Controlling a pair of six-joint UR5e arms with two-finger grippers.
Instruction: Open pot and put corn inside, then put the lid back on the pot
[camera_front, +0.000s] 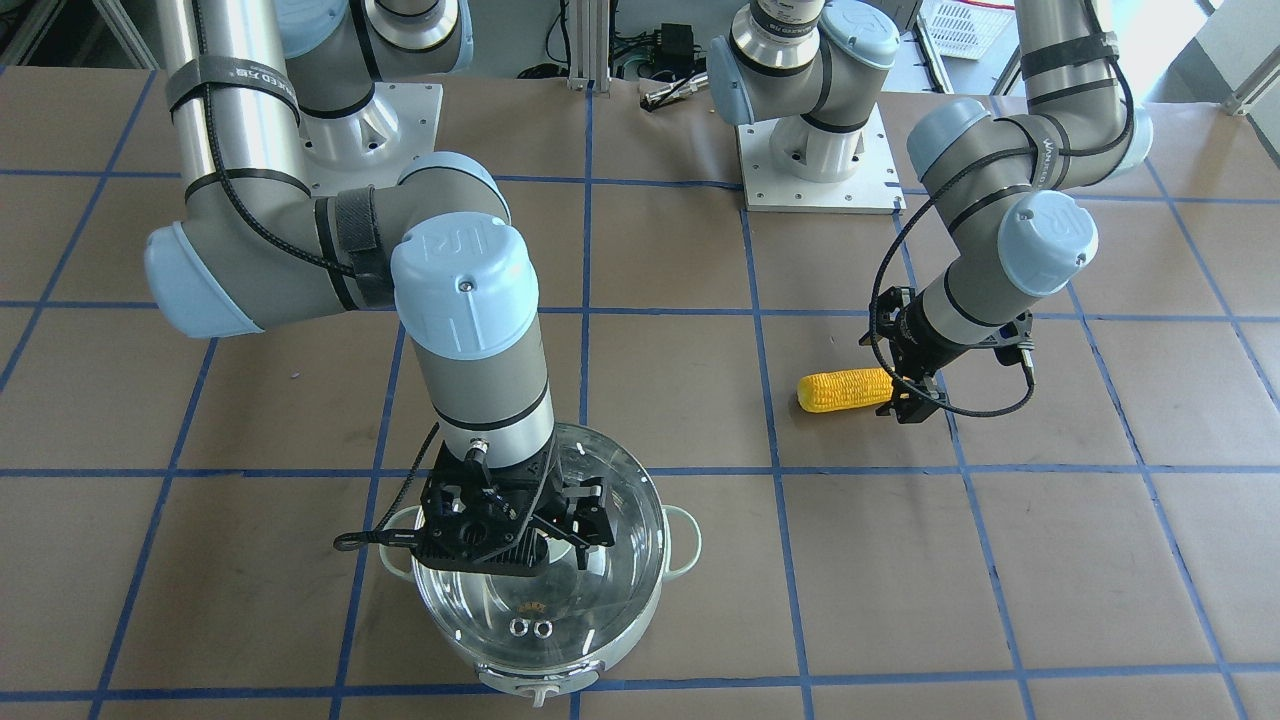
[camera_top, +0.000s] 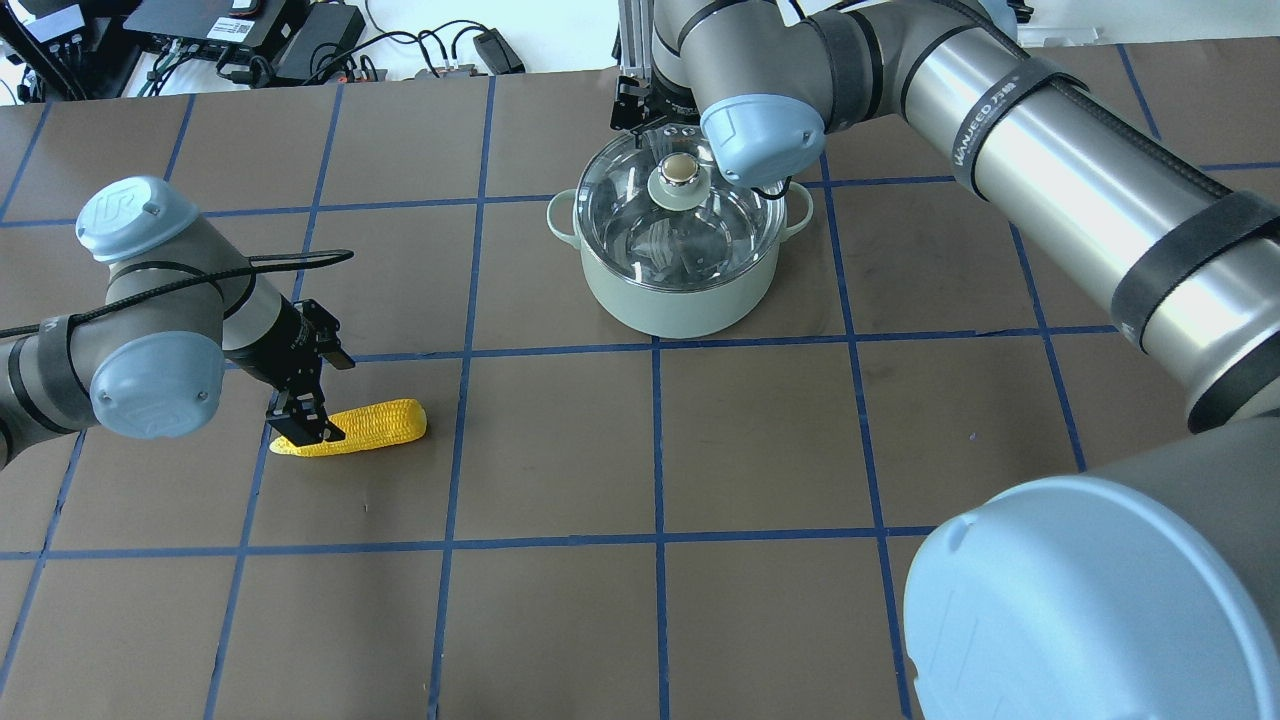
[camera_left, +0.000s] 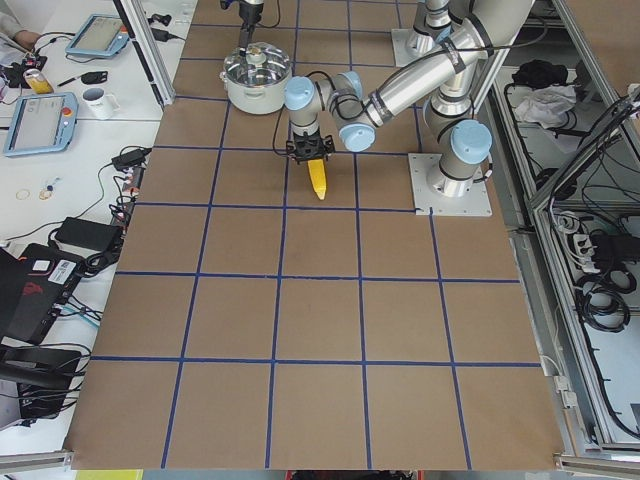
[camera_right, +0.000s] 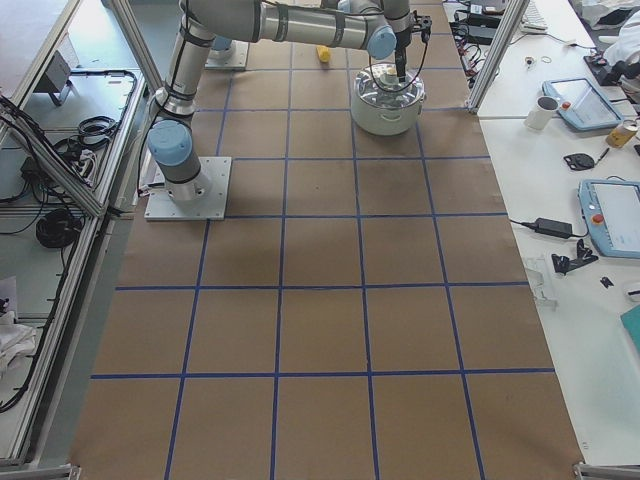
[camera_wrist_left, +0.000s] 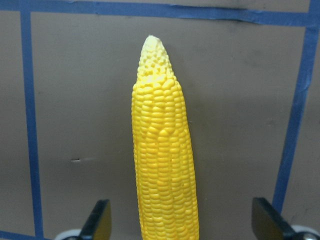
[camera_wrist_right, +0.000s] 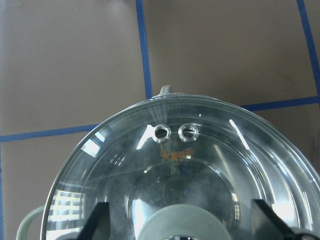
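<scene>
The pale green pot stands on the table with the glass lid on it. My right gripper is open right above the lid, with a finger on each side of the beige knob and not touching it. The yellow corn lies flat on the paper. My left gripper is open and straddles the corn near its pointed end, with a gap at each finger. The corn and left gripper also show in the front-facing view.
The table is covered in brown paper with a blue tape grid. The two arm base plates sit at the robot's edge. The right arm's forearm stretches across above the table. Cables and boxes lie beyond the far edge.
</scene>
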